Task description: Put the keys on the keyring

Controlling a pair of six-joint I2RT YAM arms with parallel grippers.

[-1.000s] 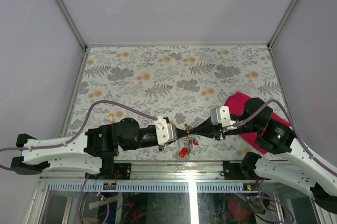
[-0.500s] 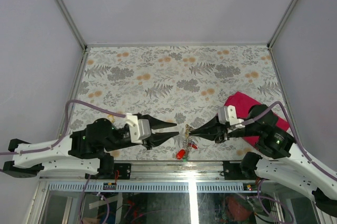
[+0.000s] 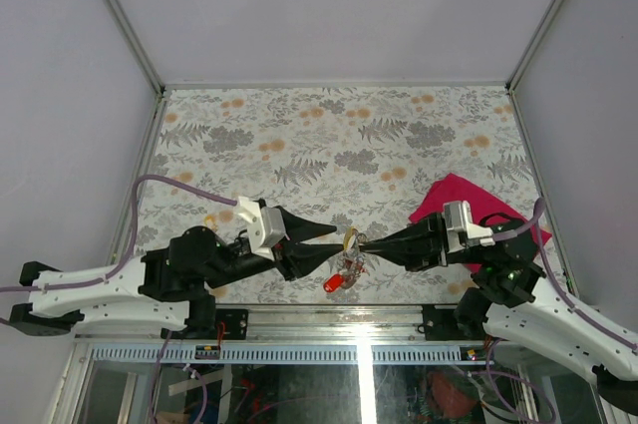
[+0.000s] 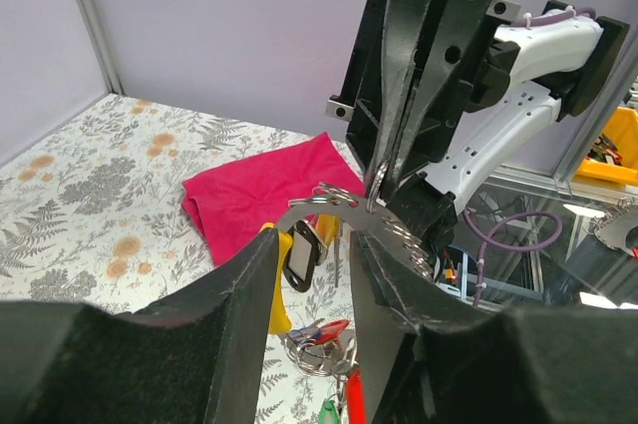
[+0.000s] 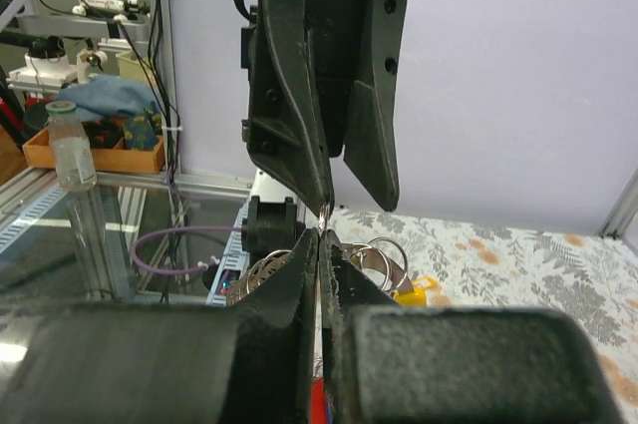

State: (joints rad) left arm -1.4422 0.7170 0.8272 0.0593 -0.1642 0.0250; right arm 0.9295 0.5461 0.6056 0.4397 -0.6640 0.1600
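My right gripper (image 3: pixel 365 240) is shut on the keyring (image 4: pixel 337 209), a thin curved silvery band, and holds it above the table near the front edge. The keys (image 3: pixel 342 266) hang from it in a bunch: a yellow head (image 4: pixel 271 289), a black tag (image 4: pixel 301 254), a red head (image 3: pixel 333 284) and a green one (image 4: pixel 330 412). My left gripper (image 3: pixel 339 244) is open, its two fingers on either side of the hanging bunch without gripping it. In the right wrist view the right gripper (image 5: pixel 321 236) pinches thin metal, with rings (image 5: pixel 374 249) beside it and the left gripper (image 5: pixel 357 207) open above.
A magenta cloth (image 3: pixel 454 195) lies crumpled at the right under the right arm, and also shows in the left wrist view (image 4: pixel 254 195). The table (image 3: pixel 299 145) has a floral cover, with grey walls on three sides and a metal rail (image 3: pixel 329 316) along the front edge.
The left gripper let go, drew back open, then came forward again around the bunch. The right gripper stayed shut and moved a little right and up with the keyring and keys.
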